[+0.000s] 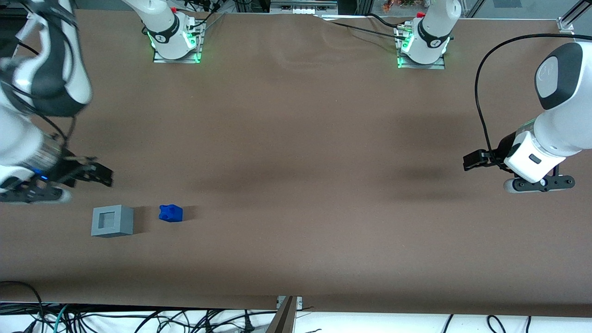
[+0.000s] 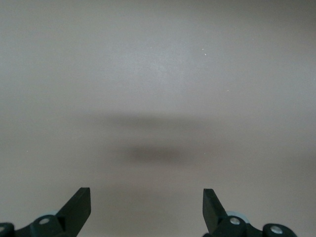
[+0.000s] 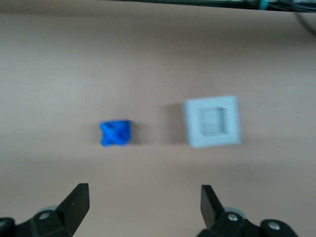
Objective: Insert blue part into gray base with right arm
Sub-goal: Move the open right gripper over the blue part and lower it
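Two fingers (image 3: 74, 205) spread wide, empty | gripper (image 3: 143, 205) above table, farther than blue part (image 1: 170, 213), gray base (image 1: 112, 221)

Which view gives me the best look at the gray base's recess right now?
The front view: the gray base is sharp, its square recess open, the blue part beside it. The right wrist view shows it too, blurred, past the open tool hanging above the table. The left wrist view shows only table.
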Controlling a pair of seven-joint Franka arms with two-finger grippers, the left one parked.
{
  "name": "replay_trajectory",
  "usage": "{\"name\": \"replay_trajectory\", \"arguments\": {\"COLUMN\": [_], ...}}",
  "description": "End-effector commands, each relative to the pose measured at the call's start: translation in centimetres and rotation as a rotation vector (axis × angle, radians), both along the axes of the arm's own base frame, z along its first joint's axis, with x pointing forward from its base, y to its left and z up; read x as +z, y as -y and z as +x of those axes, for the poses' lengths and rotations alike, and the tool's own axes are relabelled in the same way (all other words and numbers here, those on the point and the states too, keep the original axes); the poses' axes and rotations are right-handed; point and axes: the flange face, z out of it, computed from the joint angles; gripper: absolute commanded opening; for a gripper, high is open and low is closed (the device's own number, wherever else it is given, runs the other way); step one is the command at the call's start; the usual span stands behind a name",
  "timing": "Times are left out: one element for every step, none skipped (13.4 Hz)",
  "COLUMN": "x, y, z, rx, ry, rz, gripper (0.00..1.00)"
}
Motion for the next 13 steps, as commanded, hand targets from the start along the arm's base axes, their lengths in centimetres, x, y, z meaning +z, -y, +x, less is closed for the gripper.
{"name": "replay_trajectory", "arguments": {"x": [-6.0,-8.3,-10.1,-11.6,-13.1,-14.6,-15.6,-16.4,-16.9,-17.7,-18.1,-18.7,-19.1], "y": [-3.8,-3.9,-4.1,-4.5,-4.9,-4.8,-4.7,-4.8,-4.8,-4.8,-4.7,-4.8,-4.8], "z": [2.4,2.8,3.1,3.3,3.4,3.5,3.6,3.7,3.6,3.5,3.5,3.4,3.2], "rx": [-0.016,-0.011,-0.016,-0.023,-0.027,-0.033,-0.032,-0.032,-0.031,-0.024,-0.021,-0.019,-0.02], "ry": [0.038,0.04,0.04,0.036,0.029,0.027,0.029,0.028,0.02,0.01,0.004,-0.005,-0.013], "rz": [0.023,0.02,0.021,0.031,0.044,0.047,0.044,0.043,0.041,0.037,0.036,0.034,0.032], "gripper": [1.0,1.0,1.0,1.0,1.0,1.0,1.0,1.0,1.0,1.0,1.0,1.0,1.0]}}
